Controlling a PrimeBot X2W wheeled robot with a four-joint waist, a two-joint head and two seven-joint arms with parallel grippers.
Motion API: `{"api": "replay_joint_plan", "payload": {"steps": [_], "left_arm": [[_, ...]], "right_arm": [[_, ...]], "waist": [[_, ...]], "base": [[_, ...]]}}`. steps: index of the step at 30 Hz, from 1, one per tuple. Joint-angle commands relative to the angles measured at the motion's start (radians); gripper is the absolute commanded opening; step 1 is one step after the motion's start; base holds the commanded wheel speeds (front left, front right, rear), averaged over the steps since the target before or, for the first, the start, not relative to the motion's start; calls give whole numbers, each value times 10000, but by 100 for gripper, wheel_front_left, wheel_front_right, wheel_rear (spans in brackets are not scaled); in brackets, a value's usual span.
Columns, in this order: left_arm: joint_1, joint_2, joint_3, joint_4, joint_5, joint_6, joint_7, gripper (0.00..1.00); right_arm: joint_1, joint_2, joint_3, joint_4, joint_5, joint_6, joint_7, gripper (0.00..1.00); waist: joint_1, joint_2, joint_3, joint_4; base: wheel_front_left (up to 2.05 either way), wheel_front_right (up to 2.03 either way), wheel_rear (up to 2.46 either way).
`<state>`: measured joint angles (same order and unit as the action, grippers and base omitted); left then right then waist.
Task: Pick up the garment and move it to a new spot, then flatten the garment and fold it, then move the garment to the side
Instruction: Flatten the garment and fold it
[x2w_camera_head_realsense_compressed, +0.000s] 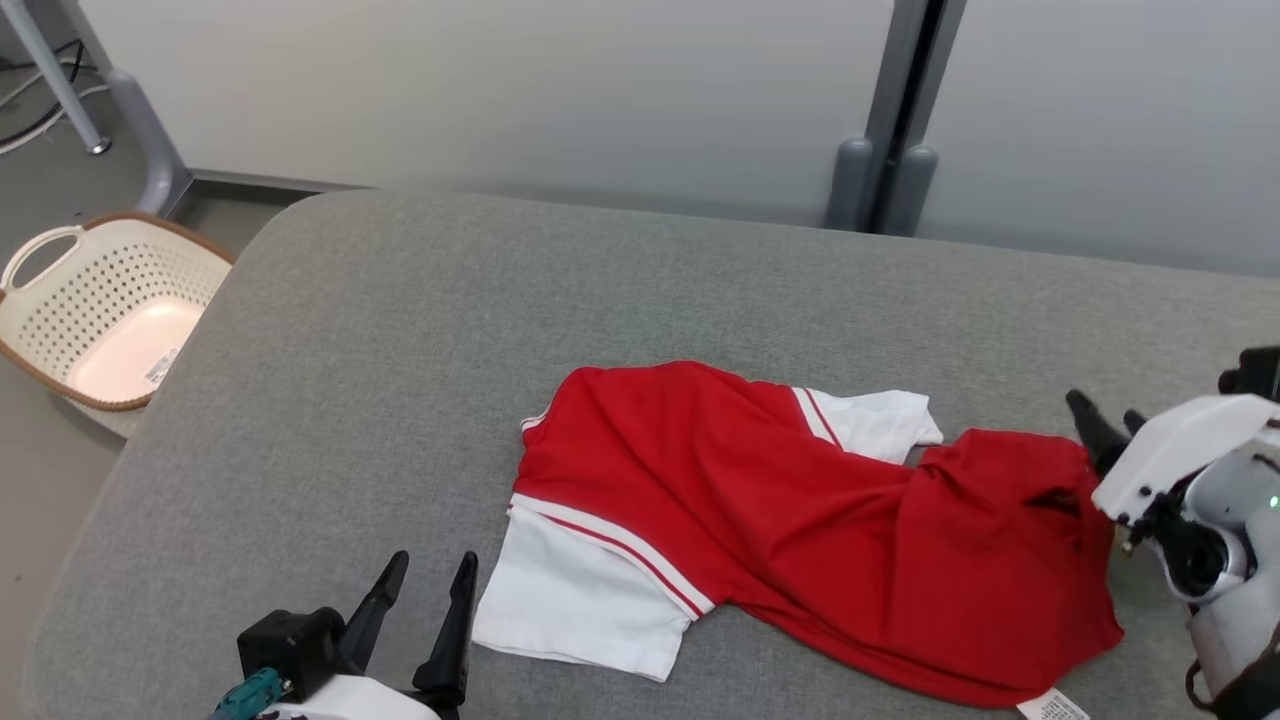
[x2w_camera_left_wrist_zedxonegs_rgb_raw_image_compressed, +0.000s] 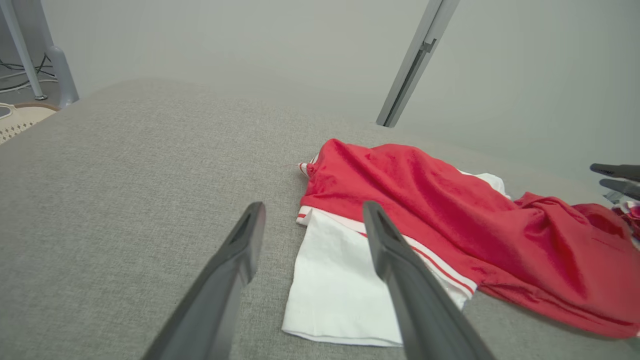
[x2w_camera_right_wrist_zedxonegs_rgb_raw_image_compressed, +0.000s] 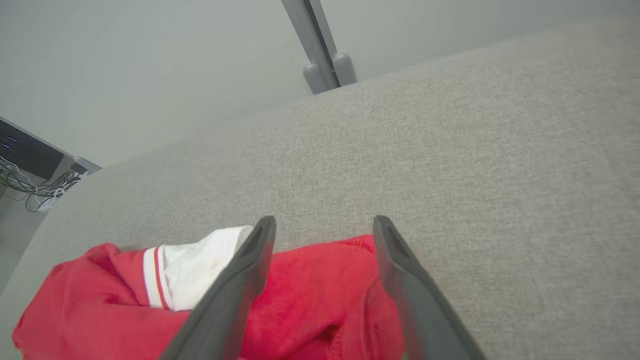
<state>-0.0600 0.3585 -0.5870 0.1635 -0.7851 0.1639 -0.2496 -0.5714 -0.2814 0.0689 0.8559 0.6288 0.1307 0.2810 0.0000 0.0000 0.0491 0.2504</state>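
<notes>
Garment (x2w_camera_head_realsense_compressed: 800, 520) (x2w_camera_left_wrist_zedxonegs_rgb_raw_image_compressed: 450, 215) (x2w_camera_right_wrist_zedxonegs_rgb_raw_image_compressed: 310, 295): a red shirt with white sleeves and red-and-white striped trim. It lies crumpled on the near half of the grey padded table (x2w_camera_head_realsense_compressed: 400, 350), right of centre as the robot faces it. One white sleeve (x2w_camera_head_realsense_compressed: 580, 600) is spread flat toward the near edge. The other sleeve (x2w_camera_head_realsense_compressed: 880, 420) pokes out on the far side. The red body runs rightward in loose folds, and a small white label (x2w_camera_head_realsense_compressed: 1050, 707) shows at its near right corner.

Right gripper (x2w_camera_head_realsense_compressed: 1103, 408) (x2w_camera_right_wrist_zedxonegs_rgb_raw_image_compressed: 325, 220): it stands at the garment's right end with its two dark fingers spread apart and nothing clamped between them. In the right wrist view the red cloth lies under and between the fingers. Whether the tips touch the fabric cannot be told.

Left gripper (x2w_camera_head_realsense_compressed: 434, 560) (x2w_camera_left_wrist_zedxonegs_rgb_raw_image_compressed: 314, 207): it stands at the near edge of the table, just beside the flat white sleeve. Its fingers are spread wide and empty, and they point across the table.

Surroundings: a cream perforated basket (x2w_camera_head_realsense_compressed: 90, 290) with a brown rim sits on the floor off the table's left side. A pale partition with a grey post (x2w_camera_head_realsense_compressed: 890, 130) stands behind the table.
</notes>
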Motion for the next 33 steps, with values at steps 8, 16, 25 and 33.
{"api": "replay_joint_plan", "payload": {"steps": [8,16,25,33], "left_arm": [[-19,130,-38,-167,3,56,118,100],[-176,88,-75,-155,13,21,155,100],[-162,-22,-88,-15,-35,-48,69,100],[-417,-20,-101,-32,57,-94,55,100]], "right_arm": [[740,103,130,-30,445,0,1085,100],[26,243,-132,1099,324,0,2448,100],[-700,46,-359,1813,-332,0,1912,0],[-1229,194,-33,1225,-201,0,546,0]], "waist": [[0,0,-310,-550],[0,0,6,-214],[0,0,-36,96],[0,0,452,273]], "base": [[0,0,0],[0,0,0],[0,0,0],[0,0,0]]}}
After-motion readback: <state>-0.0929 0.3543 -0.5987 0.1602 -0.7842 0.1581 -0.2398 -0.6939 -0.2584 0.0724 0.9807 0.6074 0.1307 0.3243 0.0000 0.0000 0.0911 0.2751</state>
